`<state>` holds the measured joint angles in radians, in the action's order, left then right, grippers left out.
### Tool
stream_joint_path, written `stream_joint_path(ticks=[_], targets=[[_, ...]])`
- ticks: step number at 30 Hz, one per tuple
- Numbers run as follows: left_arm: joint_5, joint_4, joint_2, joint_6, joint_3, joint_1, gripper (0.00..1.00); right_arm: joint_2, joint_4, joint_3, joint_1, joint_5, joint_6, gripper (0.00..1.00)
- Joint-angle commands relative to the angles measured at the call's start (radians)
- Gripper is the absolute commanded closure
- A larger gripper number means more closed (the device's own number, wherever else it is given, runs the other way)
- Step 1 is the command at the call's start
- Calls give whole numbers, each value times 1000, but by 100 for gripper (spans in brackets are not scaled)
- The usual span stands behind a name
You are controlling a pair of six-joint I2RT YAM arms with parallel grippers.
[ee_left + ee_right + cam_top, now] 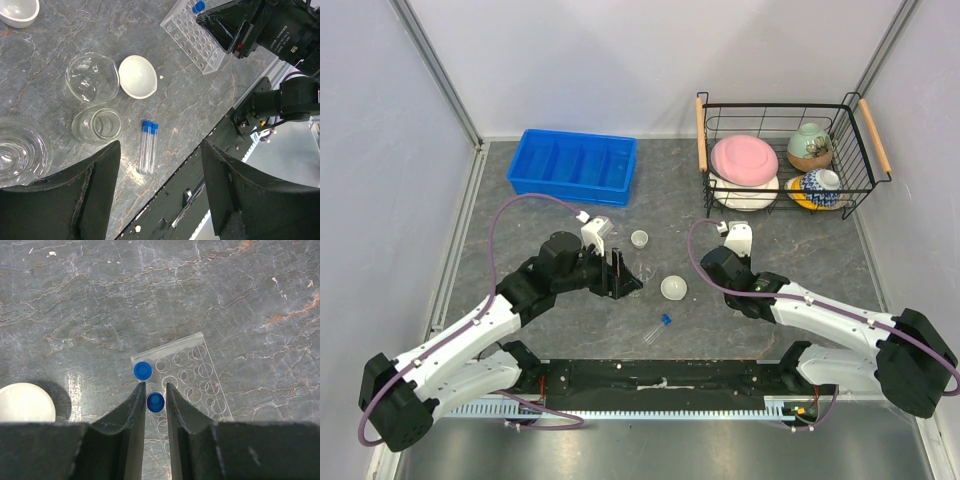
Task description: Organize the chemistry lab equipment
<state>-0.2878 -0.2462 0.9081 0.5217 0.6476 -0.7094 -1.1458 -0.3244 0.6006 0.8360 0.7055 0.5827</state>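
R gripper (155, 386): jaws open a bit round a blue-cap tube (155, 401) in the rack (200, 375); 2nd tube (143, 370) at 11 o'clock. L gripper (160, 145): wide open, holds nothing.

We're seeing a grey table (225, 290) veined white and rust, blue caps on the clear tubes (148, 147), a clear rack (197, 42), a white dish (137, 76), clear glass beakers (93, 77), a bright blue bin (575, 165), a pink plate (744, 157), a black wire basket (775, 103) and a blue-patterned bowl (817, 187).
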Motion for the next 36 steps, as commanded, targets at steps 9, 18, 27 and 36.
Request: stream_joint_path(ticks=[9, 18, 27, 36], targets=[[38, -4, 9, -40, 29, -10, 28, 30, -27, 37, 5, 34, 3, 57], [257, -89, 106, -58, 108, -179, 28, 98, -234, 194, 14, 49, -21, 46], [449, -120, 305, 4, 139, -403, 34, 208, -344, 263, 25, 26, -40, 46], [595, -168, 451, 58, 150, -484, 48, 258, -375, 266, 34, -4, -43, 47]])
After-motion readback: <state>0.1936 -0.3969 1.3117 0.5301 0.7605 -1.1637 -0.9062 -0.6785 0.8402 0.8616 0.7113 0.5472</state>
